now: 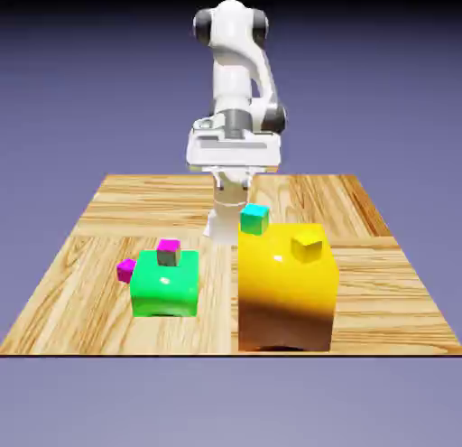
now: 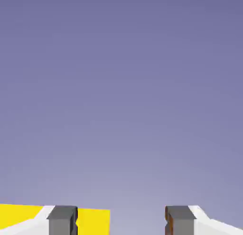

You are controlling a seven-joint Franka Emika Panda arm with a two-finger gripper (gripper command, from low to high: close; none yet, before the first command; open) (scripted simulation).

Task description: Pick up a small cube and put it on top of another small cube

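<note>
Gripper (image 2: 121, 222) open and empty, tiny matte magenta cube (image 1: 126, 270) beside glossy green block (image 1: 165, 287), wood-grain table (image 1: 81, 292)

The white arm (image 1: 236, 75) stands folded, its claw (image 2: 121, 222) spread (nothing between the fingers).

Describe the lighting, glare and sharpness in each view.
Exterior view: even rendered light, a bright glossy highlight on the green block, the large yellow block shaded dark brown toward its base, edges slightly soft. Hand view: flat backdrop gradient, no glare; the open end effector shows sharp grey fingertips.
</note>
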